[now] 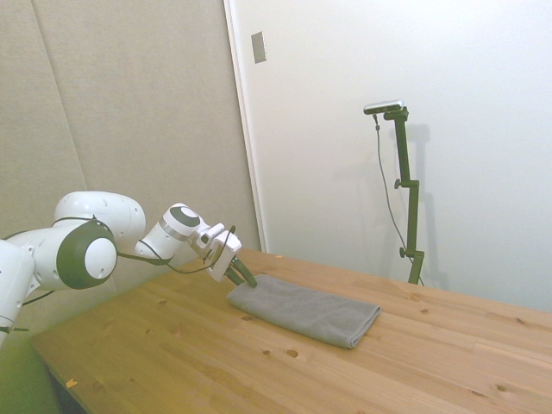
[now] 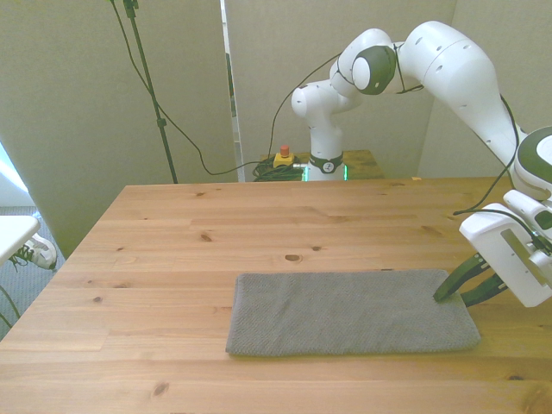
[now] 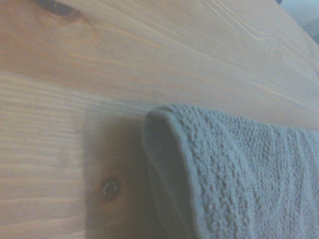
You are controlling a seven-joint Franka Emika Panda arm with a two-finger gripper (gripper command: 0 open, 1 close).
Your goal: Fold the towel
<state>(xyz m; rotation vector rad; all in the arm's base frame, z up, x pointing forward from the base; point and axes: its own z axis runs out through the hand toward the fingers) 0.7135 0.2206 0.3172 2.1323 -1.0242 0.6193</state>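
Towel first: a plain medium-grey rectangular cloth towel (image 2: 352,312) lies flat on the light pine wooden tabletop (image 2: 259,224), near the camera-side edge in the front view and offset toward the front view's right. Its long axis runs straight across that view, left to right, parallel to the tabletop's near edge, with one short end toward the middle of the tabletop and the other toward the arm. In the side view the towel (image 1: 304,310) stretches away from the arm, from the picture's left toward its right. It looks thick and layered, with a rolled, doubled edge that shows close up in the wrist view (image 3: 234,174), where the nubby weave sits directly on the wood.

At the towel's short end on the front view's right, the white arm's end effector (image 2: 470,287) hangs low, its two dark fingers slightly parted and angled down toward that end's far corner, gripping nothing.
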